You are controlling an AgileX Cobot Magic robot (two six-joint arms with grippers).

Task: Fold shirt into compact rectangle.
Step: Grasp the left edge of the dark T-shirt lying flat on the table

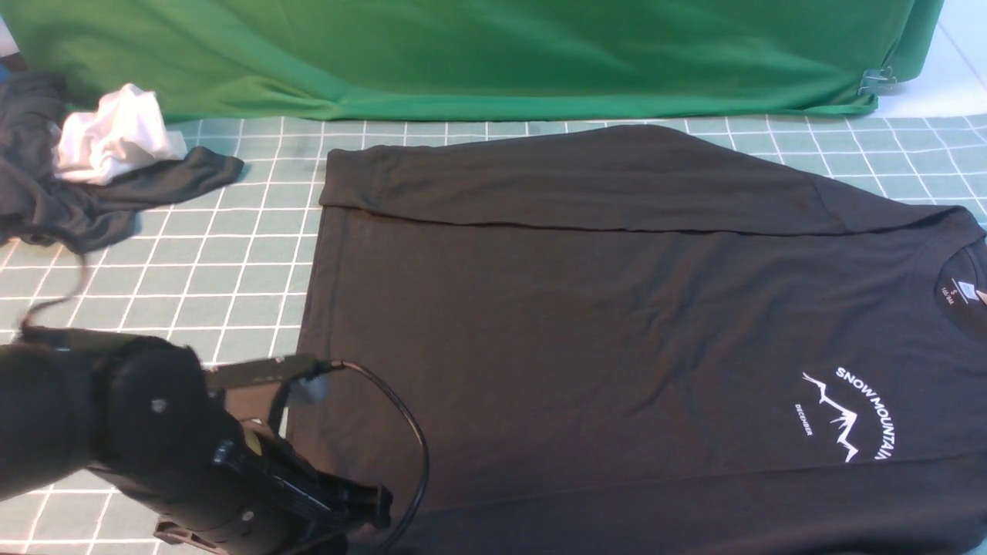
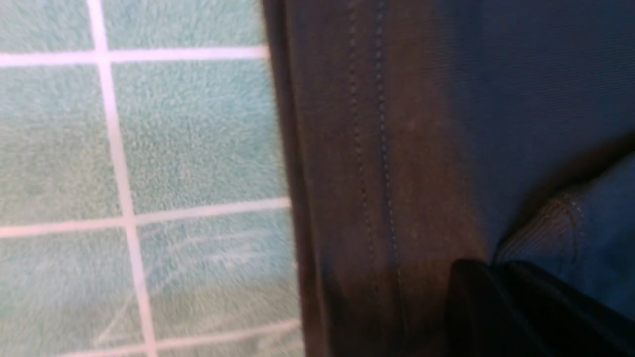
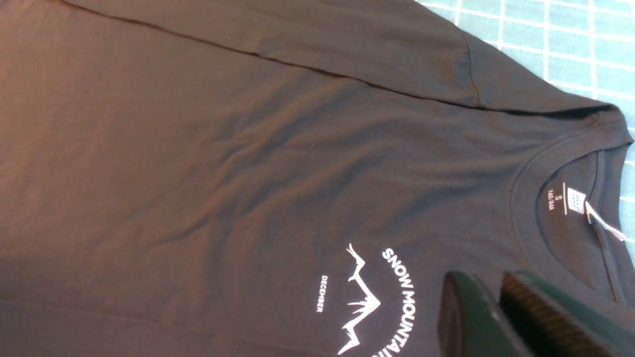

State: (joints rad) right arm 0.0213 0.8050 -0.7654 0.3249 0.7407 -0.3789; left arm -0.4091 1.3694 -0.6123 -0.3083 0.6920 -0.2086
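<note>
Left gripper [image 1: 374,501], clamped on the shirt's [image 1: 617,308] hem corner, should lift level with the right gripper [image 3: 488,297], its jaws part open and empty, so the fold lands straight.

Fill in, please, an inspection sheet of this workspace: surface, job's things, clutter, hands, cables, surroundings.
surface: teal mat with white grid lines.
job's things: black shirt flat, logo up, collar toward the robot's right, far sleeve folded over the body.
clutter: dark grey garment with white cloth on it, far left, apart from the shirt.
hands: left hand shut at the near corner of the hem; right hand over the chest, fingers narrowly apart, empty.
cables: black cable loops from the left arm over the hem.
surroundings: green cloth backdrop, metal clip at its right.
</note>
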